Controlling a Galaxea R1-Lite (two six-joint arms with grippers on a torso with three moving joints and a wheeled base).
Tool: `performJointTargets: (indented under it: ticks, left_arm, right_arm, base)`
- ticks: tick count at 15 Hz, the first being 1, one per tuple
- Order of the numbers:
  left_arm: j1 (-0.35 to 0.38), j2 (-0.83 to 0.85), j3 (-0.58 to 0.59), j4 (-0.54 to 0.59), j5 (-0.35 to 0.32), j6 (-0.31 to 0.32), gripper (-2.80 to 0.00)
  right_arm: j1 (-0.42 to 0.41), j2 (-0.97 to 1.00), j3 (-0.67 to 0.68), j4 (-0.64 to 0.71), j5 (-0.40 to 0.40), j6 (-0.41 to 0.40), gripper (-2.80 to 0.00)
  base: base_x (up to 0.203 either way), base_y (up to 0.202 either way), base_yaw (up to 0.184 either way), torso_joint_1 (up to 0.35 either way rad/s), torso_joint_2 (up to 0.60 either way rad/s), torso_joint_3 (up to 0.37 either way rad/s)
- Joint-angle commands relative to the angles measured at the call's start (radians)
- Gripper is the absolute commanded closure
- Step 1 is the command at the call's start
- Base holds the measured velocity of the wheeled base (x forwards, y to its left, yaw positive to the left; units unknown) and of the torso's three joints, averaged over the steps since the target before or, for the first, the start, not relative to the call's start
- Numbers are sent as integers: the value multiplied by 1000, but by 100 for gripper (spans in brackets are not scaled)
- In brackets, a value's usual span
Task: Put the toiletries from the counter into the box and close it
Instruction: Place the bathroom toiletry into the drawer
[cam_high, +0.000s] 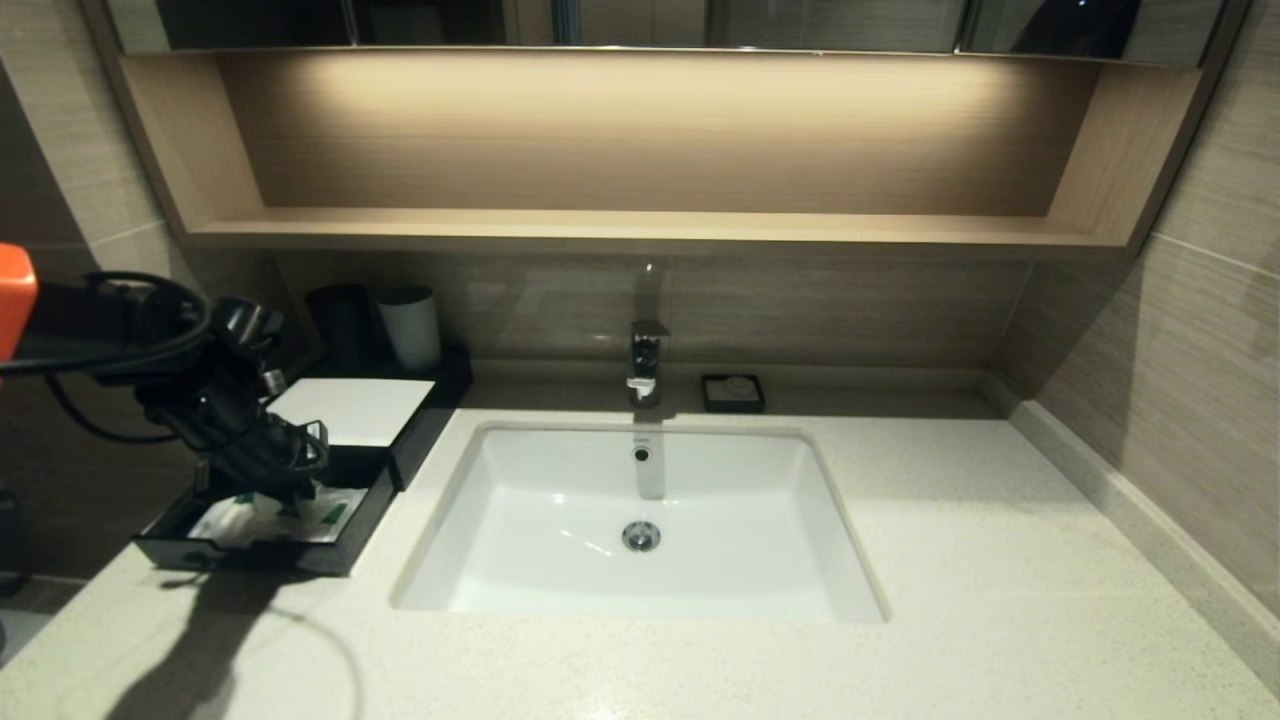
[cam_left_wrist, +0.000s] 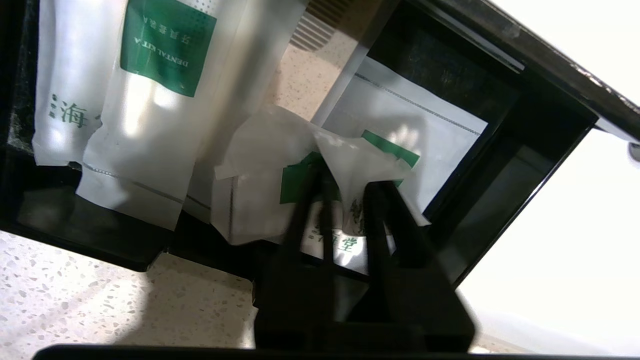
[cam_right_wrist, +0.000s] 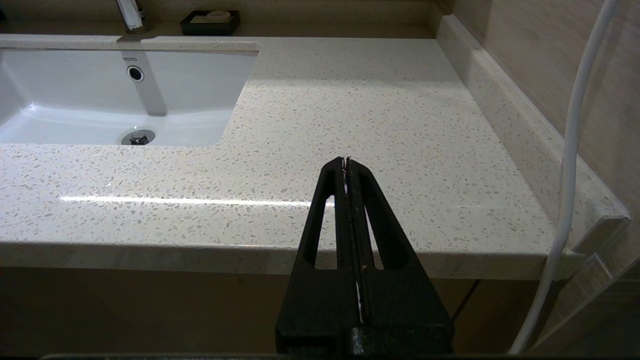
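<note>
Now the squarish packet (cam_left_wrist: 265, 150) hangs crumpled over the open drawer (cam_high: 355, 525) of the box (cam_high: 350, 410), my left fingers (cam_left_wrist: 300, 210) pinching its wrapper w/ only a narrow gap — low so it drops in, not on the bench (cam_high: 900, 560). Drawer already holds other white packets (cam_left_wrist: 145, 100) w/ green labels. Drawer is pulled out, not yet closed. Right gripper (cam_right_wrist: 346, 165) parked off the bench front, fingers pressed together, holding nothing.
</note>
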Motion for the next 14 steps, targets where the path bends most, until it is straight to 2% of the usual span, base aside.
performJointTargets:
  ticks: [1,14]
  left_arm:
    - [0,-6,-1,4,0,-2,-280]
    - [5,-86,-3,-1,-9,-14,-280]
  right_arm:
    - [0,-1,2,0,0,0,0]
    - [0,0,2,0,0,0,0]
  base:
    - [0,0,0,0,0,0]
    - [0,0,0,0,0,0]
